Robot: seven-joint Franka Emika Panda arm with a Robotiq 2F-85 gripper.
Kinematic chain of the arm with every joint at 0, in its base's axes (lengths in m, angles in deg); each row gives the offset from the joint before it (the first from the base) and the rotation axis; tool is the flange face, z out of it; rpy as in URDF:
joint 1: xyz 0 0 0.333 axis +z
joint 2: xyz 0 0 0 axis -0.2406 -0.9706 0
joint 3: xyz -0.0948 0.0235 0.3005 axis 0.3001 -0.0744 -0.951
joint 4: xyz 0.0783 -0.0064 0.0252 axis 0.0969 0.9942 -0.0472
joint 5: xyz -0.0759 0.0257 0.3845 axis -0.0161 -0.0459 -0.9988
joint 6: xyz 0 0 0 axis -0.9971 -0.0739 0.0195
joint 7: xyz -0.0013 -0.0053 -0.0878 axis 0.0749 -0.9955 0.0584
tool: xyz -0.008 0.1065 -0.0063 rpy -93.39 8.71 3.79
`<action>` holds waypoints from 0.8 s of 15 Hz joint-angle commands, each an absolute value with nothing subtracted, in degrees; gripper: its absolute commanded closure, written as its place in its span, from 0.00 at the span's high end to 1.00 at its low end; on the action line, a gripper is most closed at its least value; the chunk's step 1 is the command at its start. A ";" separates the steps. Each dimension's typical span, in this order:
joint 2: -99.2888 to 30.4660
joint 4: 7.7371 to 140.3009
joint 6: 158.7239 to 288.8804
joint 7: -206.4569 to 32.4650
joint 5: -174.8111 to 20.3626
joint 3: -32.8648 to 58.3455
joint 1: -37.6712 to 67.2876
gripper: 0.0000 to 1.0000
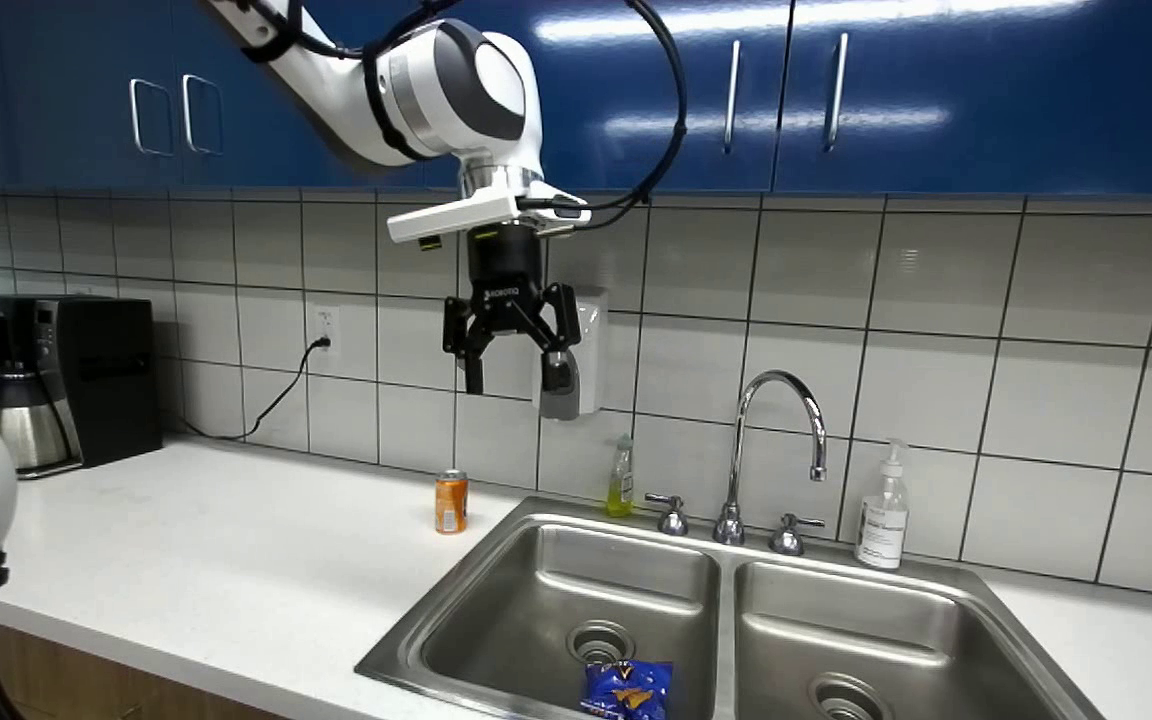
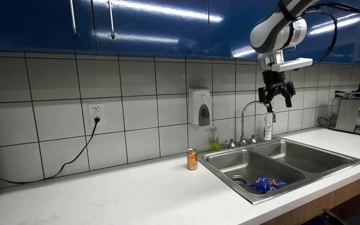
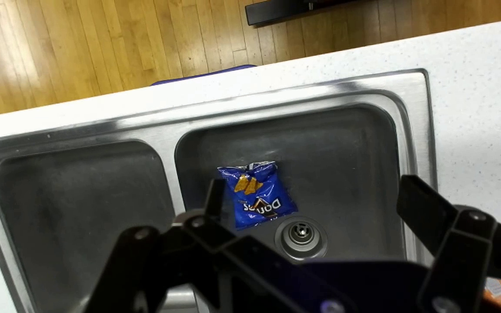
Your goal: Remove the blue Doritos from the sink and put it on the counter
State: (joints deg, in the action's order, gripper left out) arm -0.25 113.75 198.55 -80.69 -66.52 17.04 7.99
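The blue Doritos bag [image 1: 628, 688] lies flat in a basin of the steel sink [image 1: 726, 640], beside the drain. It also shows in an exterior view [image 2: 266, 184] and in the wrist view [image 3: 259, 195]. My gripper [image 1: 516, 378] is open and empty, pointing down high above the sink, well apart from the bag. In the wrist view the fingers [image 3: 313, 189] are wide apart, and one fingertip overlaps the bag's edge in the picture. The gripper also shows in an exterior view [image 2: 279, 105]. The white counter [image 1: 236, 560] runs beside the sink.
An orange can [image 2: 192, 159] stands on the counter beside the sink. A chrome faucet [image 1: 776, 400], a yellow-green soap bottle [image 1: 621, 480] and a white pump bottle [image 1: 883, 520] stand behind the sink. A soap dispenser [image 2: 200, 106] hangs on the tiled wall. Blue cabinets [image 1: 996, 90] are above.
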 commanded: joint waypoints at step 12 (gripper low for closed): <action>-7.30 118.29 209.68 -83.77 -66.58 18.55 4.82 1.00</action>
State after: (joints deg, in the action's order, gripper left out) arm -5.29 117.61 205.91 -82.66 -66.54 18.34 6.13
